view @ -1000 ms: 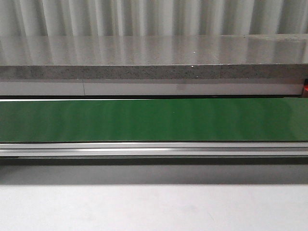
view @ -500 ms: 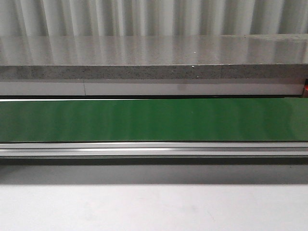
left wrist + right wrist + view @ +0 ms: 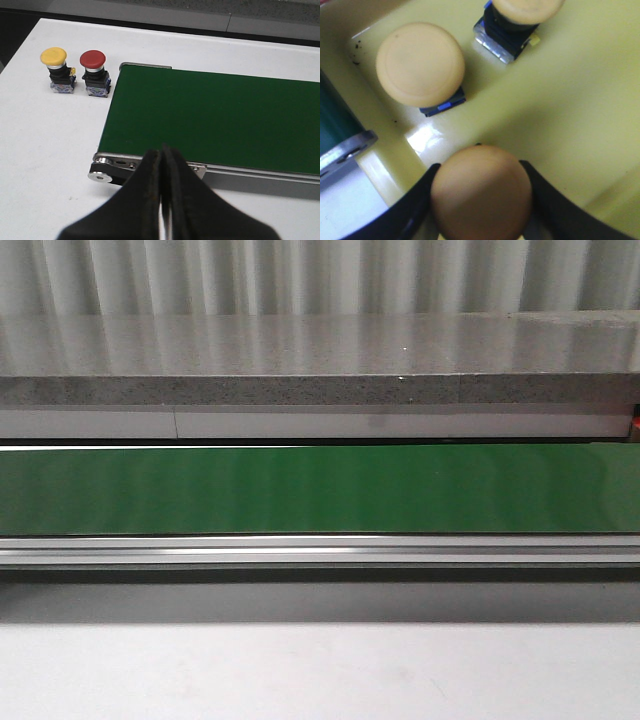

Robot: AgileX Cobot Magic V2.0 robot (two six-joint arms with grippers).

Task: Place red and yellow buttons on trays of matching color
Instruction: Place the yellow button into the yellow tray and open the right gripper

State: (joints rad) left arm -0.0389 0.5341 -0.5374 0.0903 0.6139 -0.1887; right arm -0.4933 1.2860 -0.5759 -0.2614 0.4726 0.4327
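Nothing has moved on the front side since a second ago: the green belt runs bare past the grey stone ledge, just as before. The right gripper holds a yellow button between its fingers over the yellow tray, where two more yellow buttons already stand. The left gripper is pressed closed on nothing, near the belt's end, with a yellow-capped button and a red button side by side on the white table.

Legible text, labels, brands, numbers, signs: 0 found in any view; the blue-and-white patches on the bases of the yellow button and red button are too small to read
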